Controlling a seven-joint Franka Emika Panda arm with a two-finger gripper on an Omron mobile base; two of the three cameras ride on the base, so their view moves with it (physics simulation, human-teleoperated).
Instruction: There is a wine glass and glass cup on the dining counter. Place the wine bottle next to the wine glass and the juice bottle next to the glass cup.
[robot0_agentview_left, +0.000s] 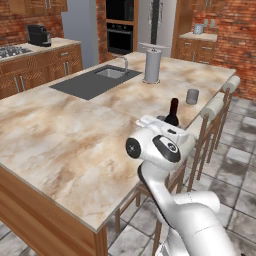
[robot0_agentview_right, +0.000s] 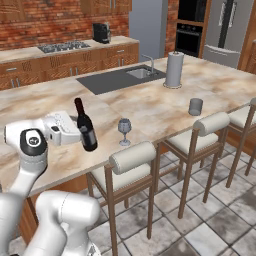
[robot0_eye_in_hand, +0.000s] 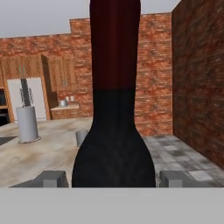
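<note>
Bottle: the wine bottle (robot0_agentview_right: 86, 126) stands tilted on the dining counter (robot0_agentview_right: 150, 107), near its front edge, just beside the wine glass (robot0_agentview_right: 124, 128) and apart from it.
Gripper: my gripper (robot0_eye_in_hand: 113, 178) brackets the bottle's body, one fingertip on each side; I cannot tell whether they press the glass or stand just clear.
Wine step: I judge it nearly done, since the bottle sits by the wine glass; what is left is to set it upright, let go and back away.
Cup: the glass cup (robot0_agentview_right: 195, 106) stands further along the counter, well apart from the bottle, with nothing beside it.
Juice step: not yet done by my reckoning; no juice bottle stands by the cup.
Beyond: a paper-towel roll (robot0_agentview_right: 174, 69) stands by the sink (robot0_agentview_right: 120, 77).
</note>
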